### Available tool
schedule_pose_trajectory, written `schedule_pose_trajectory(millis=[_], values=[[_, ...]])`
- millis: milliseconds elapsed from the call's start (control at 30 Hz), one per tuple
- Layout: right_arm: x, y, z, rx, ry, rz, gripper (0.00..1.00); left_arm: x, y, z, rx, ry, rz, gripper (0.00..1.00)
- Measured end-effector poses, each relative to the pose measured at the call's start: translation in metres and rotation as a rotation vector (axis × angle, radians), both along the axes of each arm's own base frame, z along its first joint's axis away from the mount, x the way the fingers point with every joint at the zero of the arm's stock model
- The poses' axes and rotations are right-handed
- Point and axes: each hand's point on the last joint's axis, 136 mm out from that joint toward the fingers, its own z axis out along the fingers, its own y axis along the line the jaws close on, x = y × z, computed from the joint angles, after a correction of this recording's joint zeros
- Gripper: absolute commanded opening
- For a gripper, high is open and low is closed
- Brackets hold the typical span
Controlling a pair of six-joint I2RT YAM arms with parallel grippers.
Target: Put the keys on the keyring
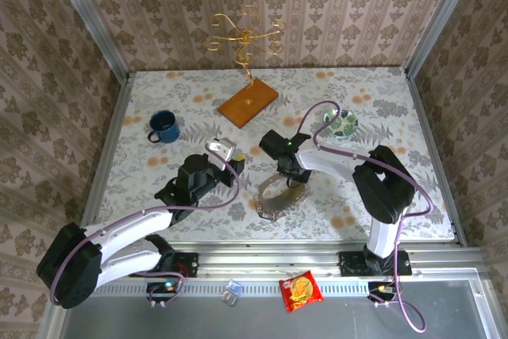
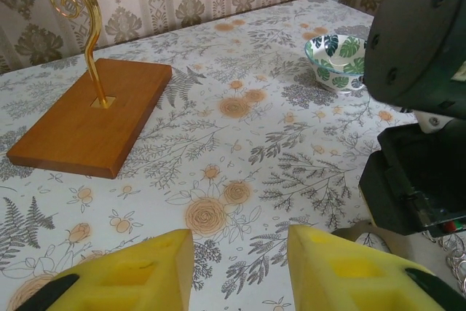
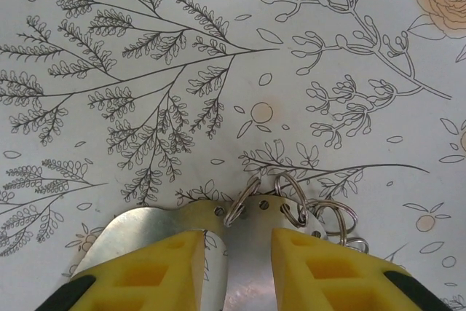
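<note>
Keyring [image 3: 156, 225] between right gripper [image 3: 237, 249] fingers

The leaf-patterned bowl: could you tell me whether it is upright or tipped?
Upright: the bowl stands on its base, open rim facing up.

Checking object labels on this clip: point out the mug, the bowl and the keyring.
mug [image 1: 167, 136], top view, on its blue side wall.
bowl [image 2: 336, 78], left wrist view, on its outer wall.
keyring [image 3: 142, 227], right wrist view, on its flat metal band.
</note>
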Motion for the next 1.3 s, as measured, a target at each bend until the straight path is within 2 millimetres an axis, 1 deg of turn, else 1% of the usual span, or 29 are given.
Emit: schedule_pose_trajectory(millis=[100, 267, 400, 467, 667, 933, 1033, 1200, 1300], values=[[0.001, 0.001, -0.005, -0.006, 0.006, -0.01, 0.29, 0.0, 0.0, -0.001, 0.001, 0.001, 0.0, 0.38], [0.001, 0.001, -0.016, -0.023, 0.027, -0.024, 0.22, 0.0, 0.0, -0.001, 0.001, 0.001, 0.0, 0.38], [0.0, -0.002, -0.018, -0.033, 0.029, -0.037, 0.18, 0.0, 0.001, -0.001, 0.002, 0.001, 0.003, 0.38], [-0.001, -0.003, -0.019, -0.041, 0.032, -0.044, 0.15, 0.0, 0.001, -0.001, 0.002, 0.001, 0.004, 0.38], [-0.002, -0.007, -0.022, -0.062, 0.043, -0.047, 0.14, 0.001, 0.0, -0.002, 0.005, 0.002, 0.004, 0.37], [0.001, -0.005, -0.021, -0.066, 0.037, -0.044, 0.06, 0.002, 0.001, -0.005, 0.01, 0.005, 0.01, 0.37], [0.001, -0.006, -0.021, -0.07, 0.035, -0.036, 0.01, 0.002, 0.0, -0.005, 0.012, 0.006, 0.011, 0.37], [0.004, -0.003, -0.02, -0.07, 0.027, 0.007, 0.0, 0.003, 0.001, -0.006, 0.016, 0.004, 0.017, 0.37], [0.007, -0.001, -0.01, -0.056, -0.001, 0.059, 0.0, 0.003, 0.002, -0.004, 0.02, -0.003, 0.019, 0.37]])
